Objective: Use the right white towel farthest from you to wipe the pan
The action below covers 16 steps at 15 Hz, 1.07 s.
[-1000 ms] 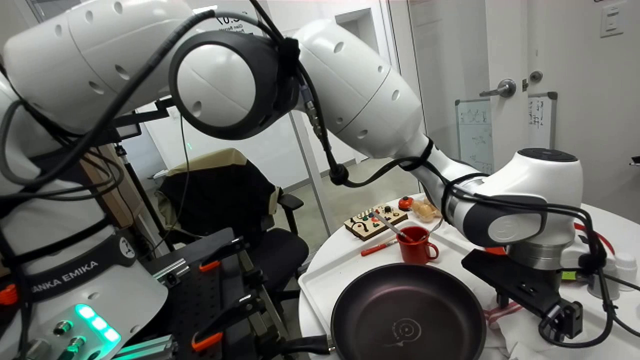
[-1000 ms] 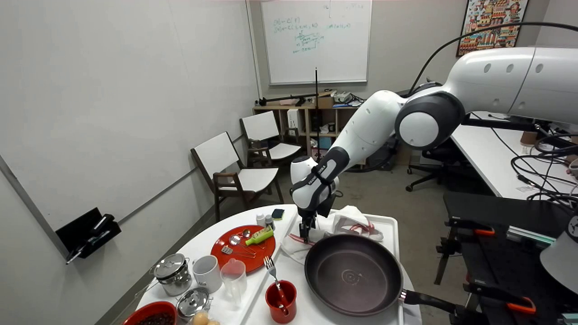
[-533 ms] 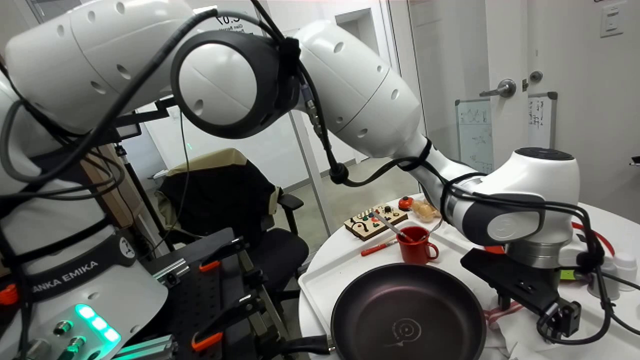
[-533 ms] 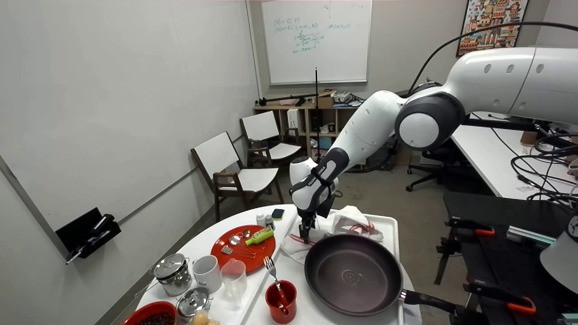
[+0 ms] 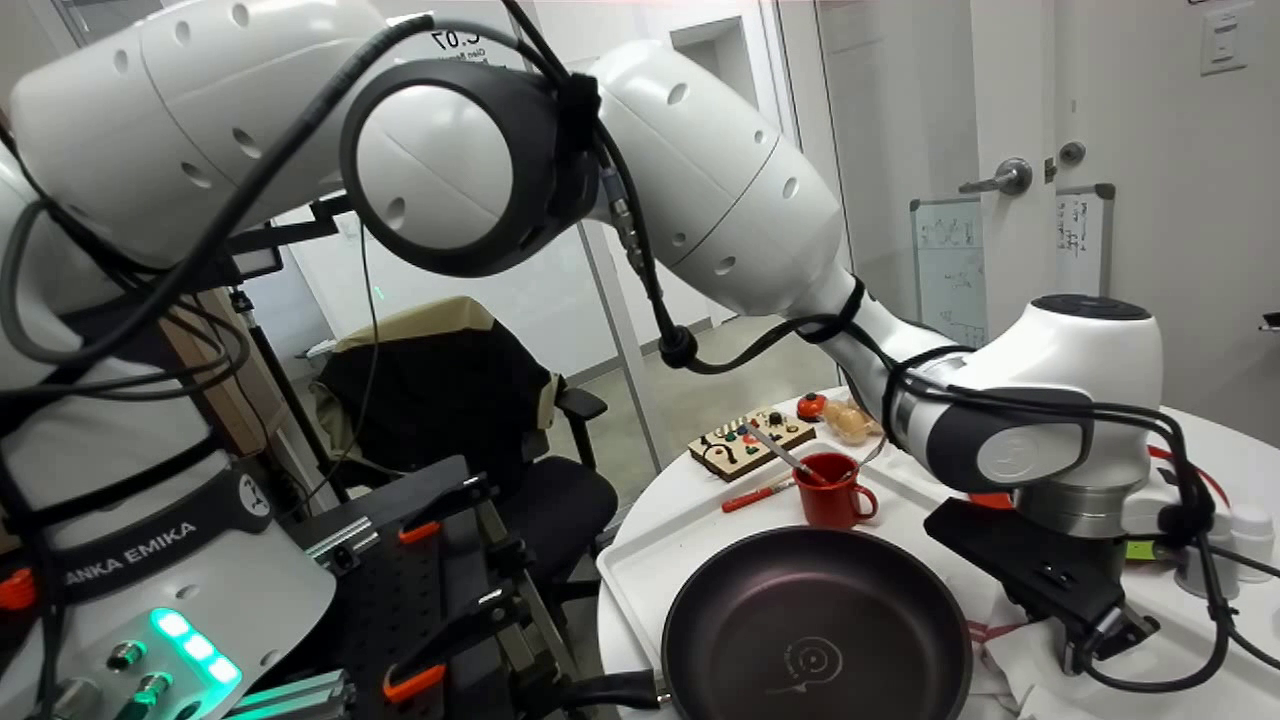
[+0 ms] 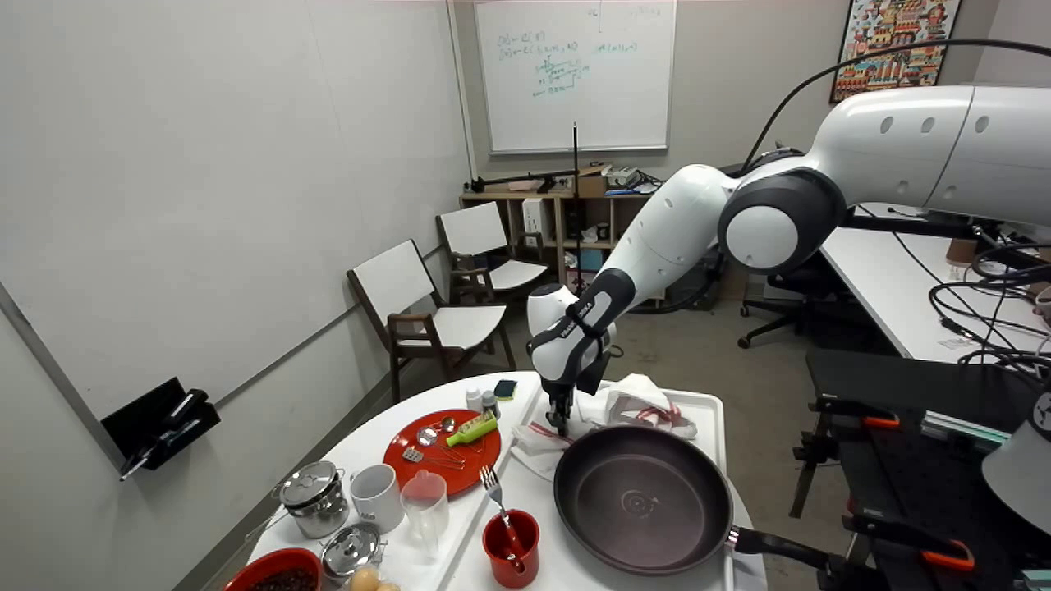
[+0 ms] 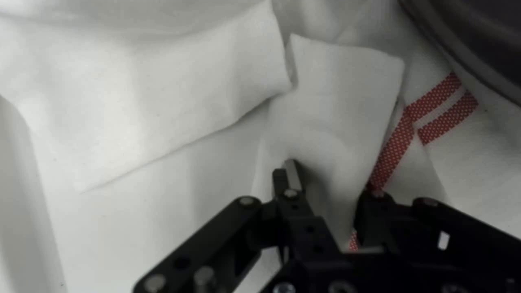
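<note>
The black pan (image 5: 740, 620) rests on the white tray in both exterior views, and its rim (image 7: 480, 61) crosses the wrist view's upper right corner. Beside it lies the white towel (image 6: 538, 455) with red stripes, partly bunched. My gripper (image 6: 558, 423) points down into this towel in both exterior views. In the wrist view a fold of the towel (image 7: 338, 93) runs between the jaws of my gripper (image 7: 331, 179), which stand partly drawn together. A shadow lies along the left finger (image 7: 291, 179); whether both fingers press the cloth is unclear. The right fingertip is dark against a red stripe.
A further striped white towel (image 6: 640, 394) lies near the tray's rim (image 6: 719, 435). A red mug (image 6: 511, 554) with a fork stands beside the pan. A red plate (image 6: 402, 451) holds utensils and a green bottle. The pan's handle (image 6: 780, 546) juts past the tray.
My gripper's fingers have come closer together, and the towel around them is slightly more bunched. The arm has barely moved, and the pan stays where it was.
</note>
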Available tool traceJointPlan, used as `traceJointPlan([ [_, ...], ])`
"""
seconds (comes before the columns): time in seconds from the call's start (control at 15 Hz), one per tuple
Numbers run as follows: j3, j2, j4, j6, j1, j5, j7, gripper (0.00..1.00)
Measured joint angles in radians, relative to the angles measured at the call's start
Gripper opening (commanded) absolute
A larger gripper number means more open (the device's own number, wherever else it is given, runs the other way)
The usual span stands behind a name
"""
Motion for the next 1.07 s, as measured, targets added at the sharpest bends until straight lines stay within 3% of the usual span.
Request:
traceJointPlan([
  [1.07,0.015,-0.01,0.05,0.026,-0.045,0.003,-0.02,0.02],
])
